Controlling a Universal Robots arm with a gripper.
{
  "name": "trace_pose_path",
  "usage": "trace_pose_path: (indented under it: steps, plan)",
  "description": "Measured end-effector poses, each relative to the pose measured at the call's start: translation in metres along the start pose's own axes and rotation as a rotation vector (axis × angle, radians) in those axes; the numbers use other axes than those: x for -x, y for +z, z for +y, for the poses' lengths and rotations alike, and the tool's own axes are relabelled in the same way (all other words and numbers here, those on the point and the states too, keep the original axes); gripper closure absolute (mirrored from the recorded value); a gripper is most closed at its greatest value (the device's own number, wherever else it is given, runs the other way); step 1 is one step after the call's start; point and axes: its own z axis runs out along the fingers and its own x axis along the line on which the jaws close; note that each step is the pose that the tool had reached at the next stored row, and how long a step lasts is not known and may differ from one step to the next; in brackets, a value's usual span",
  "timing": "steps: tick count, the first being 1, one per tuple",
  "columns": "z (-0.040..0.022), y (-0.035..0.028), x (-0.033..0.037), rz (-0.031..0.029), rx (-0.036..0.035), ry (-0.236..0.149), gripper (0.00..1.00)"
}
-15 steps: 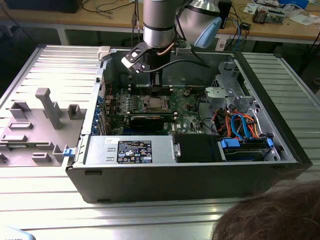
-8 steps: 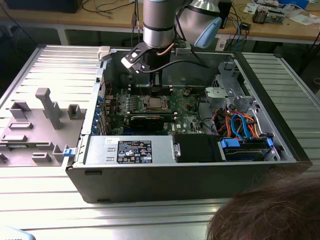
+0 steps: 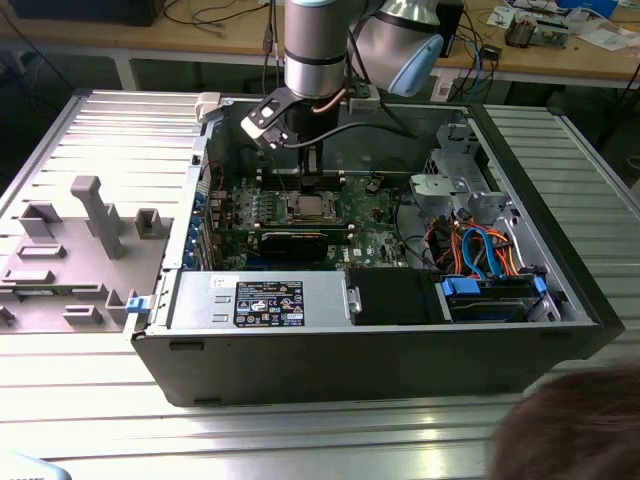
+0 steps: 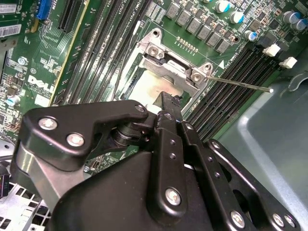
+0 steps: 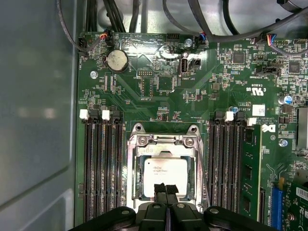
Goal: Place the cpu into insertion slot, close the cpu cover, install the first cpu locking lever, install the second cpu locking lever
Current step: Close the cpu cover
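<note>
Gripper (image 5: 166,188), fingers pinched together on nothing, hangs over the cpu (image 5: 165,171), seated midway across the motherboard (image 5: 159,86); the cpu cover (image 5: 163,142) apparently lies down around it, one lever (image 4: 240,83) jutting free.

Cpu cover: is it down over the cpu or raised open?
Down. In the first wrist view the cpu cover lies flat around the cpu, whose grey top shows through its square opening.
</note>
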Motion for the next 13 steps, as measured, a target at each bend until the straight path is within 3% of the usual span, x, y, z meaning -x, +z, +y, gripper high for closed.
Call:
trace_pose_path:
  steps: [13]
  plan:
    - [-0.0055,0.0051,0.0002,0.0001,0.0,0.0,0.89]
